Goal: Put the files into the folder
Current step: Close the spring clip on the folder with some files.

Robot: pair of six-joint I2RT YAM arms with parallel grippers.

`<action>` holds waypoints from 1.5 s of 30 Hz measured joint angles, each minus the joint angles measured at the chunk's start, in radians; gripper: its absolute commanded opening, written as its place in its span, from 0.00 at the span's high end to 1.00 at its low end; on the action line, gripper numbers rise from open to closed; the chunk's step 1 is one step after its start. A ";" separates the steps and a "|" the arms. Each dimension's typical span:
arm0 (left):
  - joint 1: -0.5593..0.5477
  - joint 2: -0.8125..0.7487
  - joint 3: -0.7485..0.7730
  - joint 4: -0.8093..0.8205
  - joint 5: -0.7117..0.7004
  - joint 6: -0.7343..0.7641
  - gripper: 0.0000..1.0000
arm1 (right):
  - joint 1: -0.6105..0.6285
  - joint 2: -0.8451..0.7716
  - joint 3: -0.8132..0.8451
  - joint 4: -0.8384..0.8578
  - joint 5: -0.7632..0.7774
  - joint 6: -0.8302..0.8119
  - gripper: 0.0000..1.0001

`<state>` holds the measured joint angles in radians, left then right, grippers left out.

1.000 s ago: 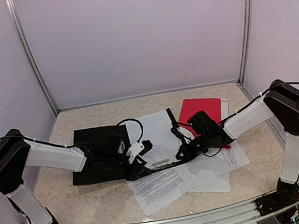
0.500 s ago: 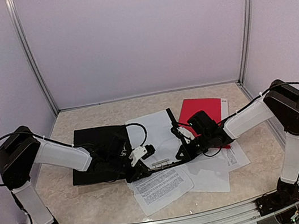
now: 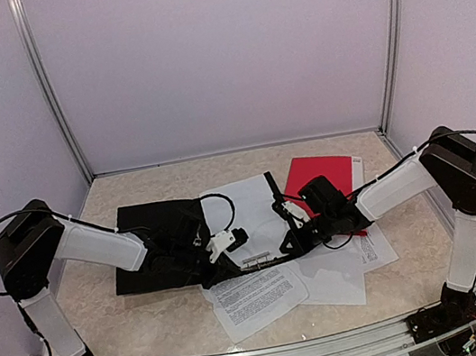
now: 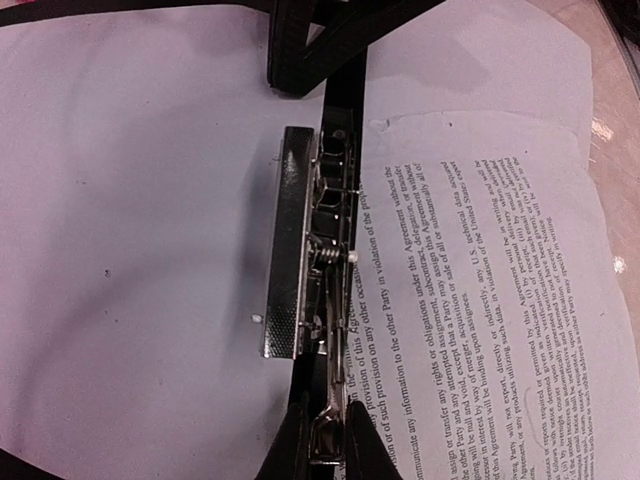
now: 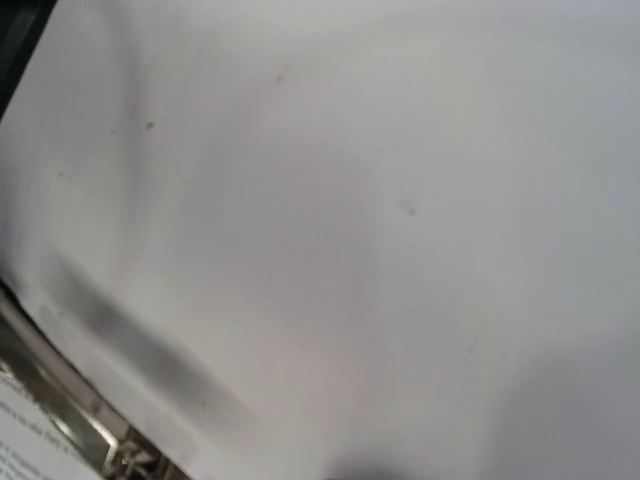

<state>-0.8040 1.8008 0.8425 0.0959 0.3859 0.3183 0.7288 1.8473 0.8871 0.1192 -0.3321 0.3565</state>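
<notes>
The loose white paper sheets (image 3: 244, 202) lie fanned across the middle of the table, none yet filed. A blank one lies on one side of the chrome spring clamp (image 4: 305, 300), a printed one on the other, and more printed pages spill toward the near edge. They are gathered there because the clamp, along the near edge of the open black folder (image 3: 152, 238), is what must bite them.

The left gripper (image 4: 325, 445) sits at the clamp's near end, its jaws drawn almost together on the chrome lever, probably to work it. The right gripper (image 3: 293, 242) is closed and set low on the sheets just beside the clamp, seemingly pinning them flat (whether it pinches a page I cannot tell; its wrist view shows mostly blank paper). A red card cover (image 3: 319, 172) lies behind, on the beige marbled table (image 3: 141, 308).

Against a second ago, the left arm has shifted inward, its gripper has sunk a little and its jaws have narrowed from well apart. The right arm has not moved.
</notes>
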 measured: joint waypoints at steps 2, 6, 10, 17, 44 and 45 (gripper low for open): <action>-0.001 0.000 0.000 0.000 0.000 0.002 0.93 | 0.000 0.000 0.000 0.000 0.001 0.000 1.00; -0.004 0.000 0.006 -0.011 0.000 0.003 0.93 | -0.001 0.000 0.000 0.000 0.001 0.000 1.00; -0.006 -0.001 0.023 -0.033 0.000 0.005 0.93 | -0.001 0.000 0.000 0.001 0.004 0.000 1.00; -0.010 -0.004 0.054 -0.075 -0.002 0.005 0.93 | -0.001 0.002 0.000 0.005 0.004 0.001 1.00; -0.047 0.045 0.311 -0.172 0.025 0.035 0.84 | -0.003 0.004 0.000 0.006 0.000 0.004 1.00; -0.050 0.059 0.316 -0.172 0.027 0.035 0.83 | -0.003 0.004 0.000 0.006 0.000 0.003 1.00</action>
<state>-0.8539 1.8595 1.1584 -0.0761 0.4129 0.3538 0.7258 1.8511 0.8871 0.1257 -0.3317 0.3599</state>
